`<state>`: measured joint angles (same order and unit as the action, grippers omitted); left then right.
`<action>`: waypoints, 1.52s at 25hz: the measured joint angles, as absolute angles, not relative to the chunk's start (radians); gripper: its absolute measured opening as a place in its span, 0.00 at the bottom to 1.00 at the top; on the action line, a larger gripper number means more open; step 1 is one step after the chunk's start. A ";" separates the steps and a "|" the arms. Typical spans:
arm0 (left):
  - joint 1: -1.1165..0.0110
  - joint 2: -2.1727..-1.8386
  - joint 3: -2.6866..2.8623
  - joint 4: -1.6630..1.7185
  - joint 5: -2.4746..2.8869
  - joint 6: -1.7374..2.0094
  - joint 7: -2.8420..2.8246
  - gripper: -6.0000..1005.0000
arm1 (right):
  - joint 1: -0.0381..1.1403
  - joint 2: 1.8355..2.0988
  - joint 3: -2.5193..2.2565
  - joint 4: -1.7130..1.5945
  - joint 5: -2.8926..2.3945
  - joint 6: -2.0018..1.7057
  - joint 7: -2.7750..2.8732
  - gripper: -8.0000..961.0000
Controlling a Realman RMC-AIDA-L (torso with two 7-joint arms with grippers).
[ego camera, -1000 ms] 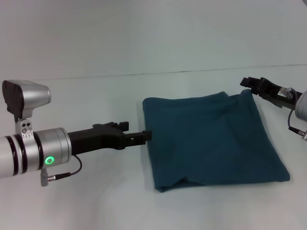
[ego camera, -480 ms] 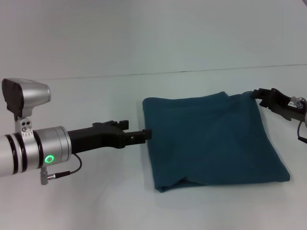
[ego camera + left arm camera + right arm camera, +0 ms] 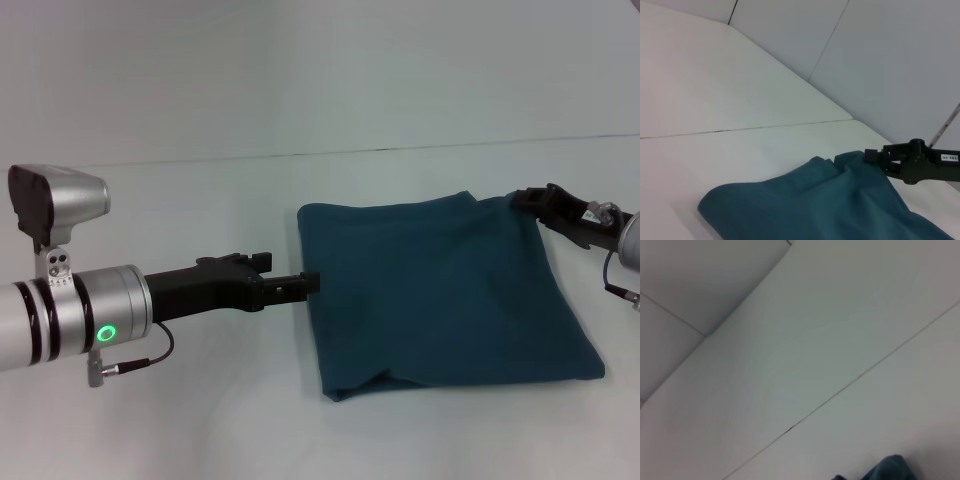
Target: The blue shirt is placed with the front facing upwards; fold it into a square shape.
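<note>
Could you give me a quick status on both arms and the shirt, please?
Left end effector at shirt's left edge. Right end effector at its far right corner. Blue shirt folded roughly square on table. Nothing in the way.

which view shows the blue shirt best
The head view: the whole folded blue shirt lies flat on the table, with the left gripper at one edge and the right gripper at a far corner. The left wrist view shows only part of it; the right wrist view only a scrap.
</note>
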<state>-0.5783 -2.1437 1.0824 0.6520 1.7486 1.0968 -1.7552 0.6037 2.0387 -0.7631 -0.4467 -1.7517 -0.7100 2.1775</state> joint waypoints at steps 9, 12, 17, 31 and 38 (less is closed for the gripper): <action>-0.578 -2.144 1.081 0.651 1.749 1.097 -1.753 0.82 | 0.604 2.058 -0.754 -0.458 -1.744 -0.700 2.080 0.19; -0.578 -2.145 1.080 0.651 1.749 1.097 -1.753 0.82 | 0.607 2.059 -0.754 -0.463 -1.744 -0.697 2.063 0.10; -0.579 -2.145 1.080 0.652 1.749 1.097 -1.753 0.82 | 0.612 2.060 -0.755 -0.462 -1.744 -0.670 2.065 0.02; -0.582 -2.145 1.080 0.652 1.749 1.097 -1.753 0.82 | 0.606 2.059 -0.753 -0.458 -1.744 -0.667 2.064 0.15; -0.583 -2.144 1.079 0.648 1.749 1.097 -1.762 0.82 | 0.537 2.071 -0.747 -0.542 -1.659 -0.720 2.003 0.31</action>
<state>-0.5829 -2.1437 1.0788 0.6482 1.7486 1.0968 -1.7615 0.5372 2.0710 -0.7472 -0.5420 -1.6591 -0.7204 2.0034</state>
